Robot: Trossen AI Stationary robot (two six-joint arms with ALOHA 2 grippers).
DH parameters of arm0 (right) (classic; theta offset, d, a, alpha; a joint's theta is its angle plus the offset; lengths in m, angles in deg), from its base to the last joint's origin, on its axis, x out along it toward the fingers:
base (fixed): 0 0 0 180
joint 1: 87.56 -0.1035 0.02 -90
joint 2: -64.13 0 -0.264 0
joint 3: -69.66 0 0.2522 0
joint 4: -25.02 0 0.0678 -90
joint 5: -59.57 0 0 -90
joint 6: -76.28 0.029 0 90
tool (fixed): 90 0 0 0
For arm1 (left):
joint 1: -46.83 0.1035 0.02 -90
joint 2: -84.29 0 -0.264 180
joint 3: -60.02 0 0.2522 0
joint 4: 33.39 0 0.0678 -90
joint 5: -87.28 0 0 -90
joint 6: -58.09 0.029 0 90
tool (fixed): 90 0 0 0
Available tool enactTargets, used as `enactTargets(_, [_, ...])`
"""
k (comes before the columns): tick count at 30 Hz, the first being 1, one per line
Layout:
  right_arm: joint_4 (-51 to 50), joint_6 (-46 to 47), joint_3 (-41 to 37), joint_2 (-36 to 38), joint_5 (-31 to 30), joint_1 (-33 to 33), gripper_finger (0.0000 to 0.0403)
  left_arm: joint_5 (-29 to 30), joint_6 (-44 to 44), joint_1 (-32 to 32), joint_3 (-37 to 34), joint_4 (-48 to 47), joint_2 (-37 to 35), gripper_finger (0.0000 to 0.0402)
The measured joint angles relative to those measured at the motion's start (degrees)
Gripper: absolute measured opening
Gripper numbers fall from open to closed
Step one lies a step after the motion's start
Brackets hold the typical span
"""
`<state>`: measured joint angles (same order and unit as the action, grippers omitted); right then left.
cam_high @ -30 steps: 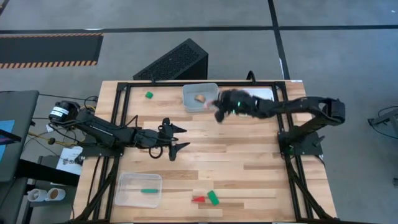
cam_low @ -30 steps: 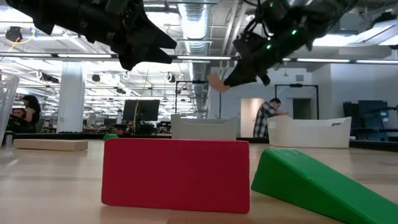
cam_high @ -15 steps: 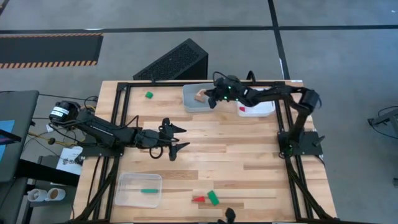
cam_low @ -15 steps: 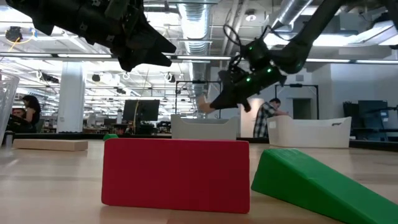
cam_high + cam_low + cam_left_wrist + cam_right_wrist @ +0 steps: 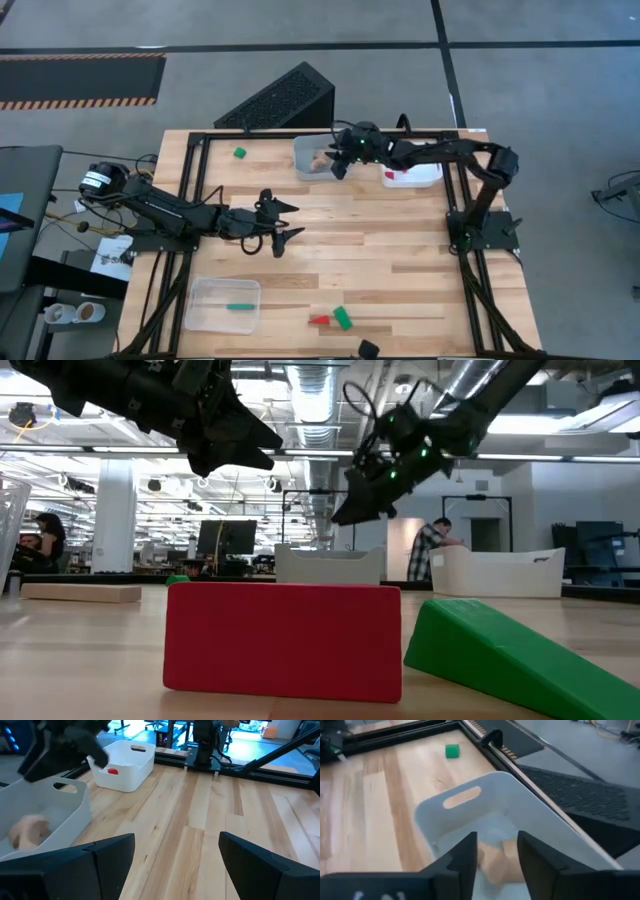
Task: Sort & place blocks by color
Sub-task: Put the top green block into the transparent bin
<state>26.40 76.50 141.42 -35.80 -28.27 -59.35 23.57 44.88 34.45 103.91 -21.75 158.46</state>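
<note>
My right gripper (image 5: 338,165) (image 5: 497,839) hovers open over the far-middle white bin (image 5: 322,157), fingers slanting down into it. A light wood block (image 5: 495,862) (image 5: 318,158) lies in that bin below the fingers, blurred in the left wrist view (image 5: 29,830). My left gripper (image 5: 285,222) (image 5: 175,870) waits open above the table's middle, touching nothing. On the table near the near edge rest a red block (image 5: 318,320) (image 5: 282,635) and a green wedge block (image 5: 343,318) (image 5: 510,650). Another green block (image 5: 240,152) (image 5: 452,751) sits near the far edge.
A second white bin (image 5: 420,178) at the far right holds a red block (image 5: 390,175) (image 5: 112,770). A clear bin (image 5: 222,303) at the near left holds a green bar (image 5: 238,306). Black frame rails (image 5: 200,180) border the table. Bare wood lies between the arms.
My right gripper swung toward the table's far-left, from beside the far-middle bin to above it, carrying a light wood block at its fingertips. It then let go, and the block dropped into the bin.
</note>
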Motion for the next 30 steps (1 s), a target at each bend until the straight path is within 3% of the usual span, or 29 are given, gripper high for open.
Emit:
enactTargets(5, [-6.73, -0.49, -0.42, 7.81, -1.58, -2.66, 0.0181, 0.40, -2.62, 0.00, 0.00, -1.19, 0.00, 0.0276])
enactTargets(11, [-7.56, -1.63, -7.02, 18.62, -3.14, -9.34, 0.0168, 1.06, -12.45, 0.00, 0.00, -8.45, 0.00, 0.0276])
enactTargets(14, [-3.01, -0.67, -14.23, 23.65, -6.67, -12.14, 0.0157, -0.89, -14.87, 0.00, 0.00, -9.63, 0.00, 0.0276])
enactTargets(18, [7.56, 1.76, -24.73, 29.51, -6.78, -14.43, 0.0146, -5.72, -17.99, -0.02, 0.00, -9.59, 0.00, 0.0276])
enactTargets(22, [11.60, 3.98, -32.16, 34.65, -6.69, -16.69, 0.0140, -12.15, -19.32, -0.72, 0.48, -9.91, 0.00, 0.0268])
enactTargets(27, [16.95, 2.71, -35.87, 37.96, -6.69, -18.57, 0.0138, -12.24, -14.89, -5.46, 2.91, -8.03, 0.00, 0.0240])
enactTargets(30, [17.59, 2.63, -35.79, 39.41, -6.70, -18.47, 0.0141, -9.38, -10.17, -8.36, 4.46, -4.37, -0.02, 0.0223])
